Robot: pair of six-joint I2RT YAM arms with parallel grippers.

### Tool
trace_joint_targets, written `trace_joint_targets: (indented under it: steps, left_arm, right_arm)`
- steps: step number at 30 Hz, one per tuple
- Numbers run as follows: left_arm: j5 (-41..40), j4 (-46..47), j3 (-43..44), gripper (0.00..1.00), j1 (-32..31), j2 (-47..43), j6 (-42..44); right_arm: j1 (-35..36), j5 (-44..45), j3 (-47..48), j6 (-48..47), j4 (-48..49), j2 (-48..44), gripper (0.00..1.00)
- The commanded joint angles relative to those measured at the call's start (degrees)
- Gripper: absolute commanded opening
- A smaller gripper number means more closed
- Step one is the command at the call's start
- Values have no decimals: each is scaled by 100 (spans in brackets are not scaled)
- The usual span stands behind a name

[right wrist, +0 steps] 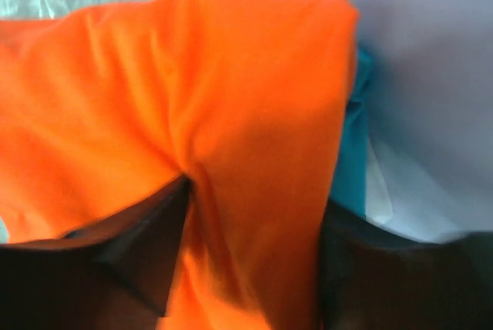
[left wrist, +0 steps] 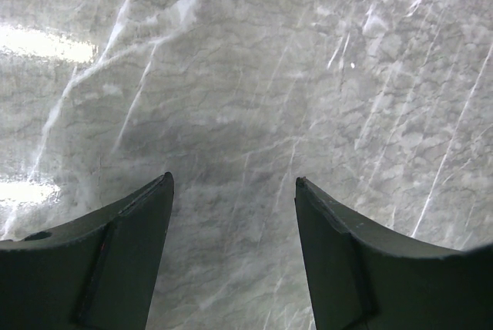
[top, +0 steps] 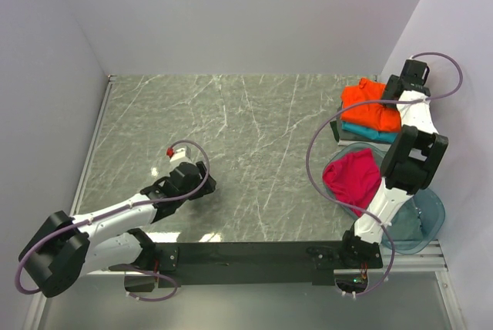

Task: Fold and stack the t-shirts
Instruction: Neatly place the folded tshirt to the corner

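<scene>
Right gripper [right wrist: 254,191]: jaws spread wide, astride a raised ridge of the bright orange cloth t-shirt [top: 370,106], no clamp visible; arm reaches up and forward to the far right corner, wrist pitched down over the stack. The orange tee lies folded on a teal cloth t-shirt [top: 371,134]; a crumpled magenta-pink t-shirt [top: 353,176] sits nearer in the clear bluish plastic tub [top: 431,214]. Left gripper [left wrist: 233,183]: wide open, holding nothing, arm stretched low over the grey-green marbled tabletop [top: 254,137], near left.

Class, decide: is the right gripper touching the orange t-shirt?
Touching. The right wrist view shows the orange t-shirt creased against one finger of the right gripper, cloth filling the gap.
</scene>
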Motion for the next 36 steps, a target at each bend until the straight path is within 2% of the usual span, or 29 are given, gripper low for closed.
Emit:
trace_joint_targets:
  steps: [1,2,3,9,17,20,23,25,29,36]
  left_arm:
    - [17,-59,261,70,28,-4,43]
    - [17,-85,261,70,28,-30,52]
    - [17,-103,261,70,28,-39,52]
    - [25,-156,208,70,28,-258,87]
    - [61,-393,340,69,28,-460,280]
    - [69,-472,348,69,28,-618,324]
    - [78,-595,392,70,28,-785,359]
    - [52,-665,427,70,19,-908,386]
    - [-27,-824,507,70,19,-1084,491]
    - [-194,-938,568,70,28,-1410,667]
  right_arm:
    - [-39,327,-89,-27,307,-249,68]
    - [-21,353,-115,-27,325,-319,86]
    - [-39,397,-133,-18,299,-355,87]
    - [-21,608,-588,79,448,-899,90]
    - [101,925,-1661,334,949,-2191,92]
    - [145,1171,-1925,448,827,-2595,92]
    - [233,1031,-2285,553,818,-3105,93]
    - [426,917,-2619,624,835,-3551,94]
    - [1419,811,-3085,729,765,-4107,94]
    - [2604,-567,-3858,993,835,-4521,95]
